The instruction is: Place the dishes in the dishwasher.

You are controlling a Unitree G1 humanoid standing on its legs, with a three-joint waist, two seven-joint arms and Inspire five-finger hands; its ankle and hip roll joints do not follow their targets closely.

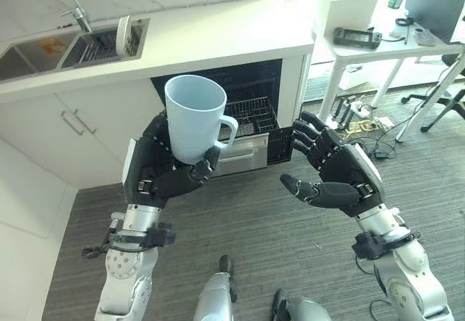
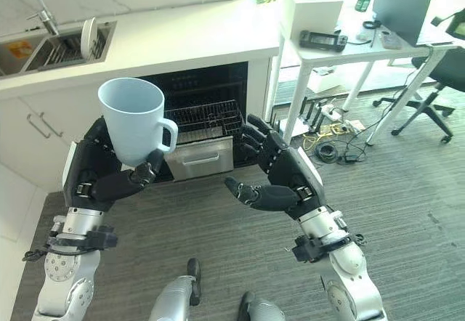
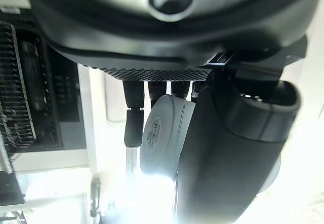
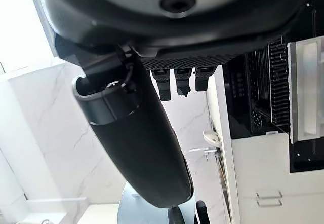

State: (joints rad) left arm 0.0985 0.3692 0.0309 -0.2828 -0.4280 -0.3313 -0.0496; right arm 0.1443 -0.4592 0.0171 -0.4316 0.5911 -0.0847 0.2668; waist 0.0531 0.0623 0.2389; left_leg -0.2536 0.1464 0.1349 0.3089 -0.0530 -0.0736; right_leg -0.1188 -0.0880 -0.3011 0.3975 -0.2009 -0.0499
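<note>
Kitchen w/ white counter (image 1: 218, 34) and sink (image 1: 43, 52); the dishwasher (image 1: 247, 110) below stands open, its wire rack (image 1: 251, 115) pulled out. The left hand (image 1: 156, 168) is clamped round a pale blue mug (image 1: 195, 118), upright, well above the rack; the right hand (image 1: 334, 168) hovers beside it, fingers spread, empty. Best approach is prob. to carry the mug fwd over the rack, tip it rim-down, and lower it between the wires before letting go.

Two silver-grey arms end in dark hands, left hand (image 1: 156, 172) and right hand (image 1: 341, 176) (black wrist clamps).
</note>
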